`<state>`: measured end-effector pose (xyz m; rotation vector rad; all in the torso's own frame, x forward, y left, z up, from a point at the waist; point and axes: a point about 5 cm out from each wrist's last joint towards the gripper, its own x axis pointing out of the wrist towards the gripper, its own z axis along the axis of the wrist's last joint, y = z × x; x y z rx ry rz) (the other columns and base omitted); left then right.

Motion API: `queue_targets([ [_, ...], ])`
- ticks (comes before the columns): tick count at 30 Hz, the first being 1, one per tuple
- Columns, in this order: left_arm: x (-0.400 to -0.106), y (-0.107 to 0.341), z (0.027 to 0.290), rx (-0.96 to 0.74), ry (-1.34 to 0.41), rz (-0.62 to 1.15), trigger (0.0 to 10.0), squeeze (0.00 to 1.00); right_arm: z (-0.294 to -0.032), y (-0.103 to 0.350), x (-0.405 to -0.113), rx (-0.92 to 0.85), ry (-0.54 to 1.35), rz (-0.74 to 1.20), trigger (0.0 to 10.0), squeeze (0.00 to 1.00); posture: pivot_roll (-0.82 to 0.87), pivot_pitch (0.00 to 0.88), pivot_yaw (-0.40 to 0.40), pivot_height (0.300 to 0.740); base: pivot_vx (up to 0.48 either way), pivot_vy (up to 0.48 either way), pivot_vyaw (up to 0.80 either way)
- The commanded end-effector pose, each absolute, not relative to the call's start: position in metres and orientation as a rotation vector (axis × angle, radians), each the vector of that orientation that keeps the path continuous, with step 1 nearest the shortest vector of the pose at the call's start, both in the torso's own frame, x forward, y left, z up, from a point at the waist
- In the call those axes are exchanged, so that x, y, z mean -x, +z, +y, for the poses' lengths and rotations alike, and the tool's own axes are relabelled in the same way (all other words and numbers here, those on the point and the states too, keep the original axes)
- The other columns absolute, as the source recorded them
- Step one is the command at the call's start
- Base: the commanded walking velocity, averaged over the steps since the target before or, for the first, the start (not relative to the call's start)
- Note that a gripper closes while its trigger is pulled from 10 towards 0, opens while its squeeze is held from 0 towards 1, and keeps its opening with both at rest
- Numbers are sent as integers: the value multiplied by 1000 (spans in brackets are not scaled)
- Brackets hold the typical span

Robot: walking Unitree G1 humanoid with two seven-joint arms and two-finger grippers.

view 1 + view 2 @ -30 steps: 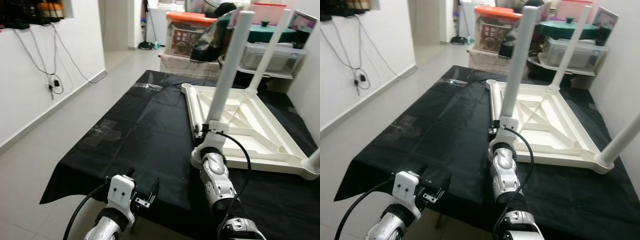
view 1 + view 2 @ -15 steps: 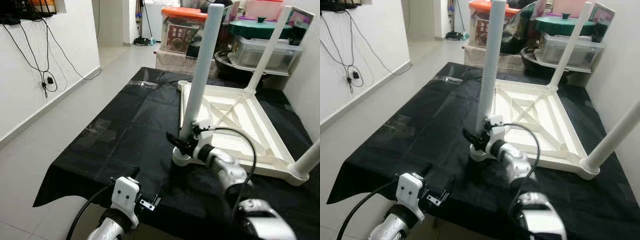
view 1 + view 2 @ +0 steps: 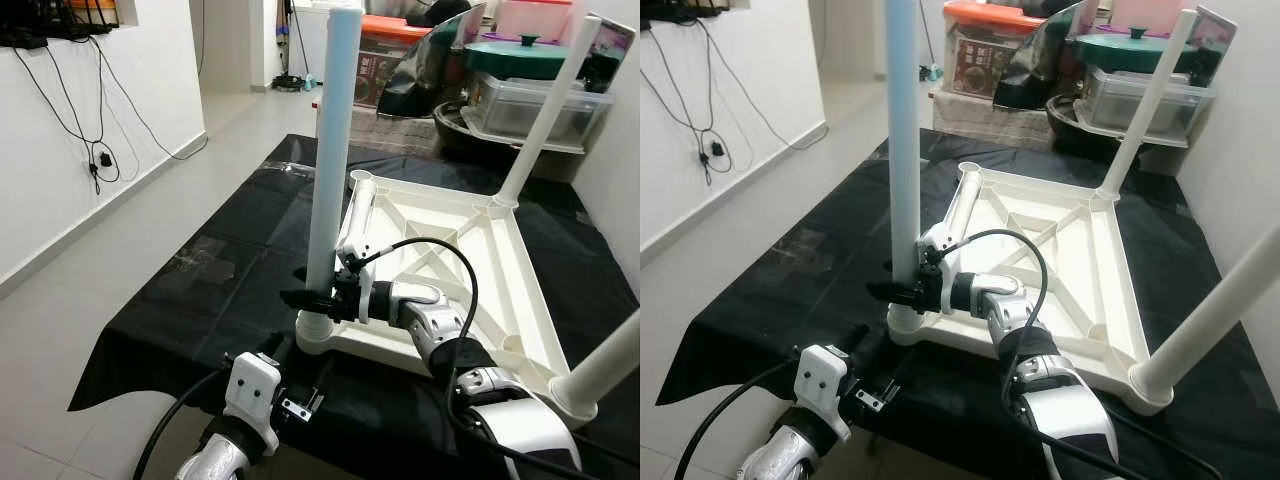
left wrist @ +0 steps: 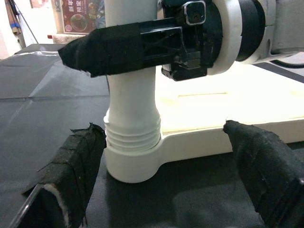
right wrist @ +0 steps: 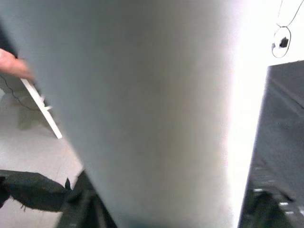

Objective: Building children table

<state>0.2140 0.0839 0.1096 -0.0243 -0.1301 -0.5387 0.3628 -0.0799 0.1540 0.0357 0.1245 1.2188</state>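
Now the right gripper [image 3: 312,298] clamps the leg [image 3: 330,160]; left gripper [image 4: 166,180] gapes, empty. Threads showing — cross-threading could jam it.

White table [image 3: 470,262] with white legs [image 3: 330,150], black sheet over a work table, orange-lidded storage box [image 3: 995,55], green lid [image 3: 520,55]

Right claw clamped, left claw wide.
Silver right arm reaches leftward, black-fingered right claw [image 3: 305,299] gripping; left claw [image 3: 300,385] hovers low, fingers spread.
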Motion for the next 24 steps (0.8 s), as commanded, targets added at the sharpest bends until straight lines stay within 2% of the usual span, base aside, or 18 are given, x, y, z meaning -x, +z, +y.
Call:
queue_targets([
  [1,-215,108,84,9,-551,-130,10000,0,-73,151,-360,-79,1235,122,0,0,204,0,-93,740,0,0,0],
  [2,-215,108,84,9,-551,-130,10000,0,-73,151,-360,-79,1235,122,0,0,204,0,-93,740,0,0,0],
  [3,-215,109,84,9,-552,-129,10000,0,-75,151,-365,-93,1090,90,0,0,200,0,-89,740,0,0,0],
  [4,-215,109,84,9,-552,-129,10000,0,-75,151,-365,-93,1090,90,0,0,200,0,-89,740,0,0,0],
  [7,-216,109,85,9,-554,-127,10000,0,-100,145,-381,-119,584,57,0,0,188,0,-79,740,0,0,0],
  [8,-216,109,85,9,-554,-127,10000,0,-100,145,-381,-119,584,57,0,0,188,0,-79,740,0,0,0],
  [11,-217,110,85,7,-555,-127,10000,0,-136,134,-384,-84,135,82,0,0,179,0,-77,740,0,0,0],
  [12,-217,110,85,7,-555,-127,10000,0,-136,134,-384,-84,135,82,0,0,179,0,-77,740,0,0,0],
  [15,-218,111,85,6,-555,-126,10000,0,-166,121,-371,-52,-215,105,0,0,177,0,-74,740,0,0,0],
  [19,-218,111,85,5,-553,-126,10000,0,-167,113,-359,-87,-333,141,0,0,177,0,-74,740,0,0,0],
  [23,-218,111,85,5,-552,-125,10000,0,-158,111,-358,-127,-307,153,0,0,177,0,-76,740,0,0,0],
  [24,-219,111,85,5,-552,-124,10000,0,-144,113,-361,-149,-237,126,10000,0,179,0,-75,740,0,0,0],
])
